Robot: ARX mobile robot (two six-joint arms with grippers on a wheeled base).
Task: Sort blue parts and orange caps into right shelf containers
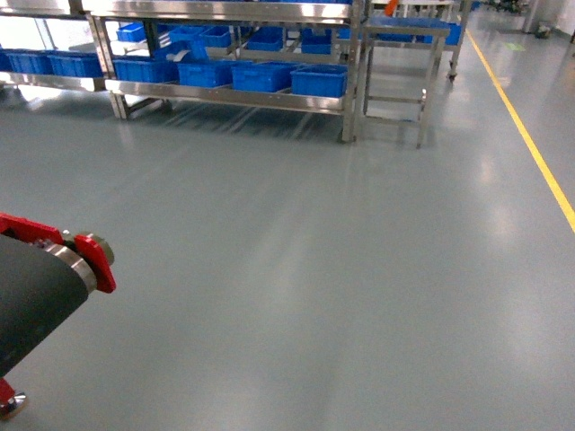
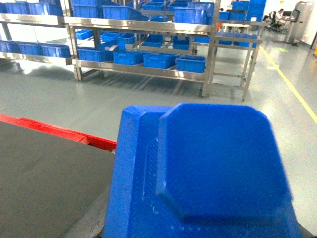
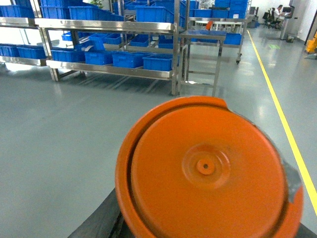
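A blue part [image 2: 213,173] with a raised octagonal face fills the left wrist view, hanging in the air close to the camera. It hides my left gripper's fingers. A round orange cap [image 3: 208,171] with a small centre hole fills the right wrist view the same way, held above the floor and covering my right gripper. Blue containers [image 1: 319,81] stand in rows on steel shelves far ahead, the same containers [image 2: 190,63] [image 3: 158,61] showing in both wrist views. Neither gripper appears in the head view.
A dark conveyor belt [image 1: 31,292] with a red frame [image 1: 94,260] sits at my near left. Steel shelving [image 1: 234,94] runs along the back, with a small steel table [image 1: 400,31] at its right end. A yellow floor line [image 1: 530,148] runs along the right.
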